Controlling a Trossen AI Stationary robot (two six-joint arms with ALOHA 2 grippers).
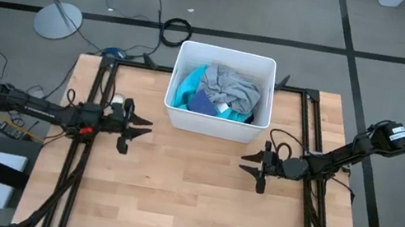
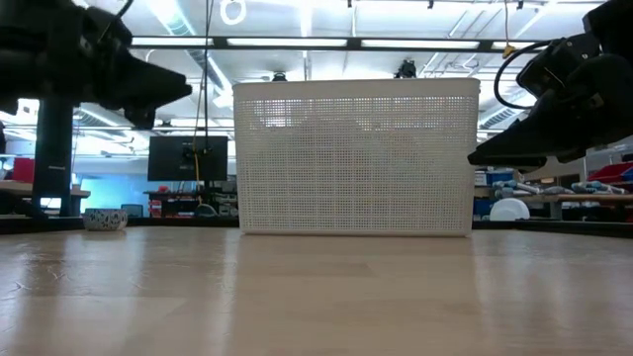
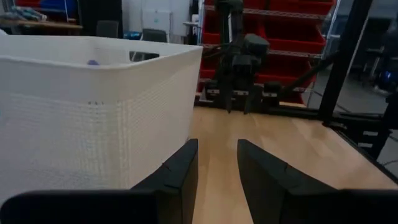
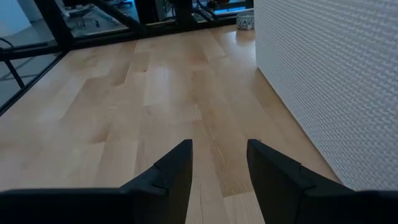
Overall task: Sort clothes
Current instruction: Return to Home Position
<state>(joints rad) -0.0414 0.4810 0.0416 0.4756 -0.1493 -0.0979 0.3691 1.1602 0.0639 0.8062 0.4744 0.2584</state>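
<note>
The clothes lie piled in the white plastic bin (image 1: 218, 120) at the table's far middle: a grey shirt (image 1: 232, 88) on top, a turquoise garment (image 1: 188, 86) at its left and a dark navy piece (image 1: 206, 103) near the front. Socks do not show. My left gripper (image 1: 142, 126) is open and empty over the table, left of the bin's near left corner. My right gripper (image 1: 248, 163) is open and empty over the table, in front of the bin's near right corner. In the left wrist view the bin's wall (image 3: 93, 118) stands close beside my left fingers.
The bin's mesh wall (image 2: 356, 158) fills the middle of the low view. A small bowl (image 2: 104, 219) stands at the table's far left. The wooden table (image 1: 185, 211) stretches bare in front of both grippers. Black frame rails (image 1: 81, 159) run along the table's left and right sides.
</note>
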